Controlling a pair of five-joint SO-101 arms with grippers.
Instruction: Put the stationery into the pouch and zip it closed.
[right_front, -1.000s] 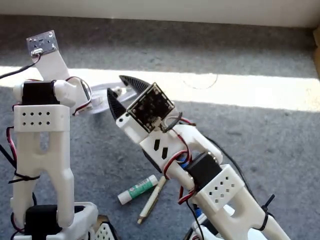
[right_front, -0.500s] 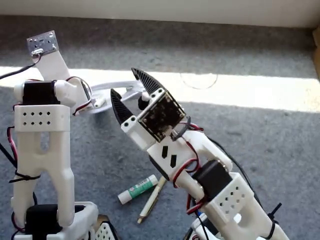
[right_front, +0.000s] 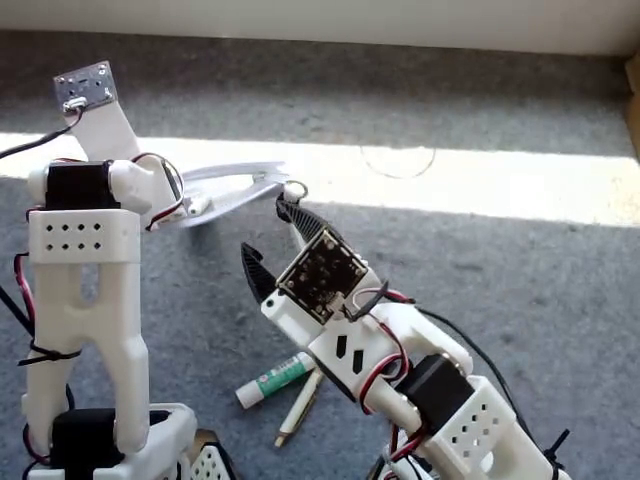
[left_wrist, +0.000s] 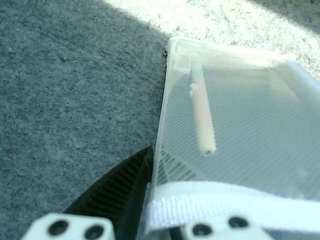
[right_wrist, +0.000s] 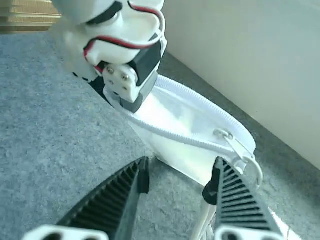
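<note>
Beside the pouch clamped in the left gripper, the right gripper hangs with jaws apart; loading looks unfinished, as 2 loose items near its arm, glue stick and pen, probably need fetching next.

Grey carpet under me, with a bright sun strip across it. A thin thread-like loop lies in the strip. A pale wall runs along the far edge. There's a brown object at the right edge of my high view, can't tell what. Tan slats sit beyond the carpet.
</note>
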